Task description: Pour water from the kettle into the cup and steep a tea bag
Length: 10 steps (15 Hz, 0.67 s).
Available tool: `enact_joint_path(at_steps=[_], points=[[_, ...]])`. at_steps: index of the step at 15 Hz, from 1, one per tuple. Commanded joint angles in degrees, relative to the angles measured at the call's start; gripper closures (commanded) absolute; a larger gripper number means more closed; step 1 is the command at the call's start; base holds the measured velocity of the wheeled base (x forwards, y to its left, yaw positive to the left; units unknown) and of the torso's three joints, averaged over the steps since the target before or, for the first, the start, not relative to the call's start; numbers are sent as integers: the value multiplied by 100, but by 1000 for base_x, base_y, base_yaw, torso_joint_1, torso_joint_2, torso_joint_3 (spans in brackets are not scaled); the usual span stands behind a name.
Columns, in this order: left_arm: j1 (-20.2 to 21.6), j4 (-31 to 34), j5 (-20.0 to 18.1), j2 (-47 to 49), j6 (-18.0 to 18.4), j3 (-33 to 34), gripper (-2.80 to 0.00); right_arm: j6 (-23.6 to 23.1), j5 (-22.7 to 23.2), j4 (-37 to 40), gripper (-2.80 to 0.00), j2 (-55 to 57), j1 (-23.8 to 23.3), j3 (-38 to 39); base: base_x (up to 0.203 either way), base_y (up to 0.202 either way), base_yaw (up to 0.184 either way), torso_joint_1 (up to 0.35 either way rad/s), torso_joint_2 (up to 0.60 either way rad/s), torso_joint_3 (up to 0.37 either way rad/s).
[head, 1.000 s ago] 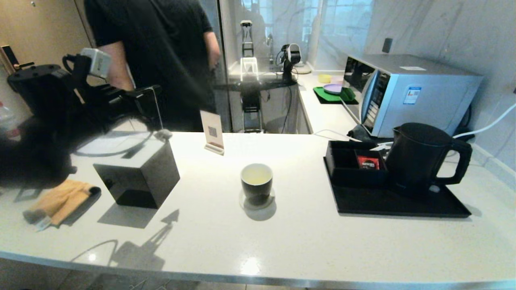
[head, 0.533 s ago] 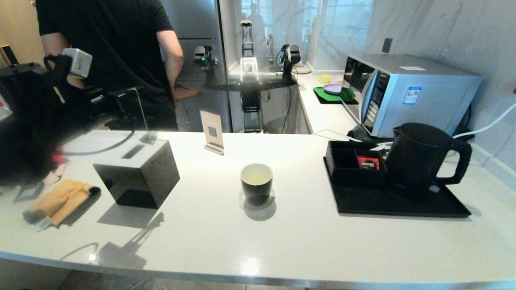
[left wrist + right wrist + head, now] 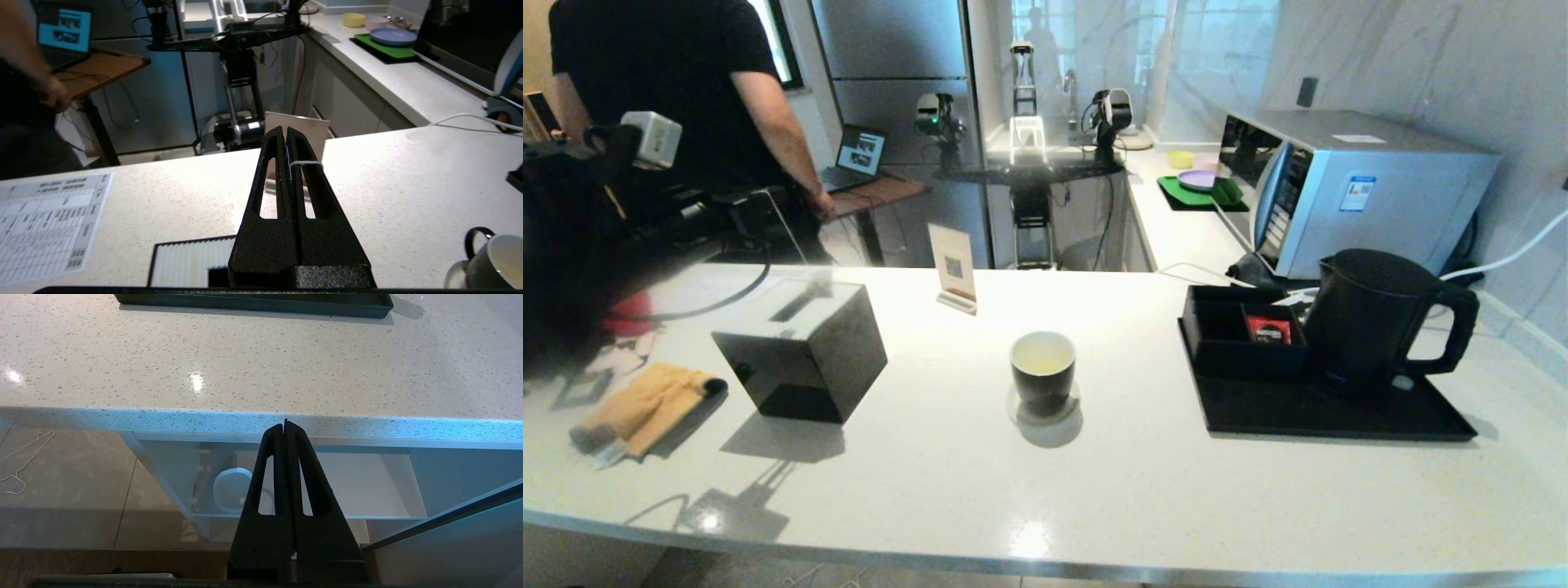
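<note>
The black cup stands mid-counter on a round coaster, with pale yellowish water inside. Its white rim also shows in the left wrist view. The black kettle stands upright on a black tray at the right. My left gripper is raised at the far left and is shut on the tea bag's tag end. The white string loops over one finger. The pale tea bag dangles just over the black box. My right gripper is shut on nothing, above the counter's front edge.
A red packet lies in the tray's compartment. A microwave stands behind the kettle. A small sign stands behind the cup. An orange cloth lies at the left. A person stands beyond the counter.
My left gripper has drawn back to the left, carrying the hanging tea bag from the box's far right corner to over its top. The person has stepped left. Cup and kettle are unmoved.
</note>
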Motion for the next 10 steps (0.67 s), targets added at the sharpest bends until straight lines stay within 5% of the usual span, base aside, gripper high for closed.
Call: enact_joint_path(at_steps=[1, 10], points=[[106, 29, -14, 89, -3, 10, 0, -4, 6, 0, 0, 8, 2, 0, 0, 0, 0, 0, 0, 0], [366, 120, -14, 379, 6, -113, 0, -4, 2, -1, 0, -1, 3, 0, 0, 0, 0, 0, 0, 0]])
